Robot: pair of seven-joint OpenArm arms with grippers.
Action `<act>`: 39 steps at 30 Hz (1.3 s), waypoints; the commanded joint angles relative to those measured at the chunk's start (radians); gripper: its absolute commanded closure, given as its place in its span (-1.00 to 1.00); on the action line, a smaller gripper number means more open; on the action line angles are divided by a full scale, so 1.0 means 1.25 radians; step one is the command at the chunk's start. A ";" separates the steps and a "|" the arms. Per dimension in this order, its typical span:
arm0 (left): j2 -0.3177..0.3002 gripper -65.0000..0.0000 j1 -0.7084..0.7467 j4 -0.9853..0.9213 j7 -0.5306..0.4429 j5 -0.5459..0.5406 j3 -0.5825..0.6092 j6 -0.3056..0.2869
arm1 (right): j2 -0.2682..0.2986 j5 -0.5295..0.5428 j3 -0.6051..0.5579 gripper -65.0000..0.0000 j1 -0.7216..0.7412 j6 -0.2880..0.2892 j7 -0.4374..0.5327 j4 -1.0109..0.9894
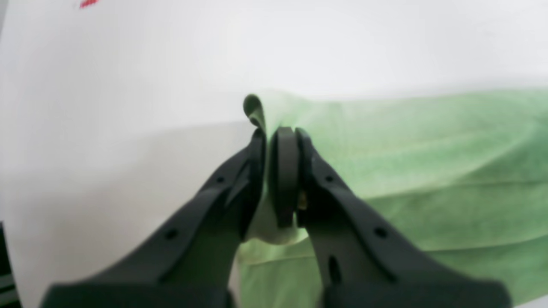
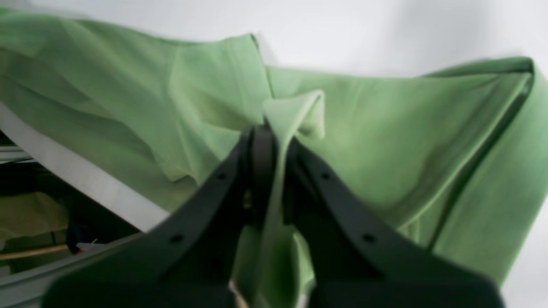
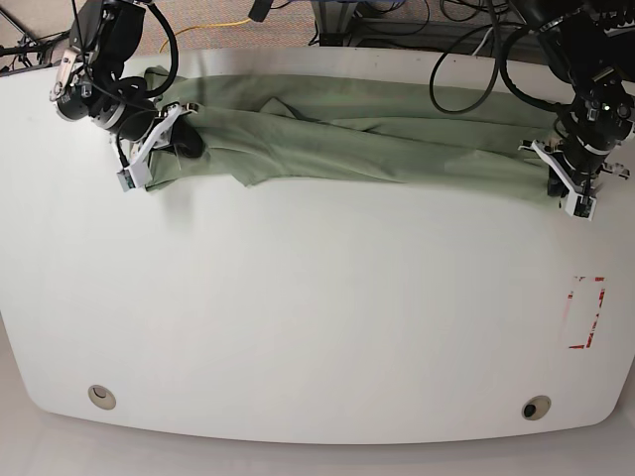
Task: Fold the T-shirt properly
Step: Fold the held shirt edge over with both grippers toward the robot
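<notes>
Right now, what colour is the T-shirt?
Plain sage green, no print; the T-shirt shows best in the base view.

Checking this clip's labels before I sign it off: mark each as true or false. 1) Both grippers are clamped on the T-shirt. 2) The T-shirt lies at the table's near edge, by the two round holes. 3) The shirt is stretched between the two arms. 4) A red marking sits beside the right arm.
1) True: the left gripper and the right gripper each pinch cloth of the T-shirt.
2) False: it lies along the far side of the table, away from the holes.
3) True: it runs as a long band from one gripper to the other.
4) False: the red marking is on the left arm's side.
</notes>
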 commanded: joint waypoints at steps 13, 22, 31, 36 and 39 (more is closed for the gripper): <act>-0.054 0.95 0.071 0.012 -0.013 -0.002 -0.039 0.000 | 0.030 0.007 0.003 1.00 -0.009 -0.003 0.012 0.009; -0.075 0.76 0.115 0.012 -0.013 -0.001 -0.036 0.000 | 0.032 -0.062 0.003 1.00 -0.012 0.003 0.012 0.011; -0.085 -0.12 0.124 -0.012 -0.012 0.000 -0.039 0.000 | 0.032 -0.063 0.003 0.98 -0.014 0.002 0.012 0.012; -0.113 -0.11 0.119 -0.024 -0.004 -0.031 -0.046 0.000 | 0.037 -0.062 0.012 0.98 -0.011 0.002 0.012 0.017; -0.113 -0.11 0.119 0.011 0.028 -0.126 -0.075 0.000 | 0.035 -0.061 0.056 0.97 -0.012 0.003 0.012 0.034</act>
